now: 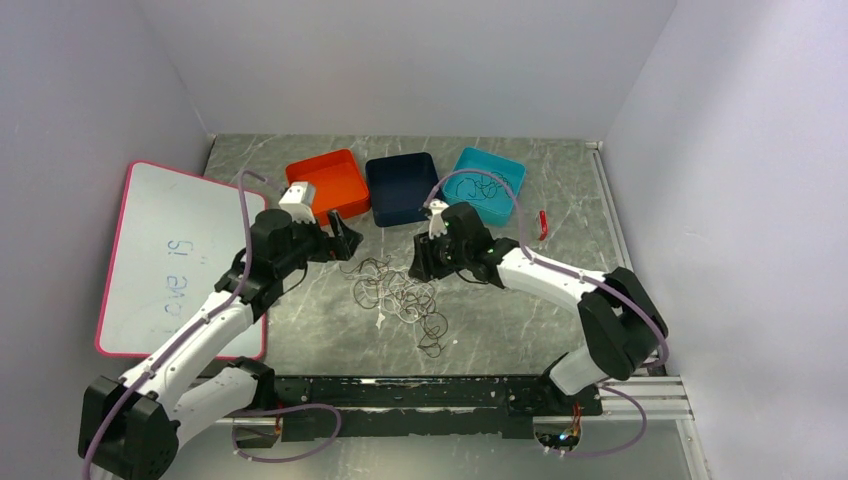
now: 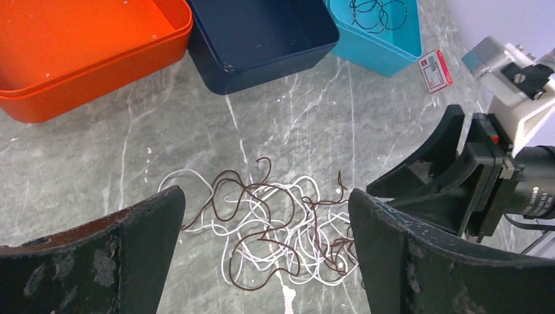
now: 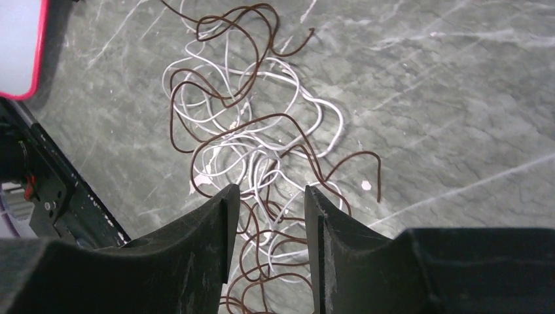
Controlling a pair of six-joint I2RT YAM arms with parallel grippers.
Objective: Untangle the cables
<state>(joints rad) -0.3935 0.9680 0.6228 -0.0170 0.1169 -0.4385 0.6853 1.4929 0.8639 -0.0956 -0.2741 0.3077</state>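
1. Tangle of white and brownish-red cables (image 1: 400,295) loose on the marble table (image 1: 520,330), between the two arms.
2. Left gripper (image 2: 265,196) spread wide, empty, poised above the tangle.
3. Right gripper (image 3: 268,193) partly apart, clamping nothing, tips just over the strands.
4. Black cable (image 1: 487,187) coiled inside the teal bin (image 1: 514,166).

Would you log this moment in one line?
left gripper open | right gripper open | cables tangled on table | black cable in teal bin
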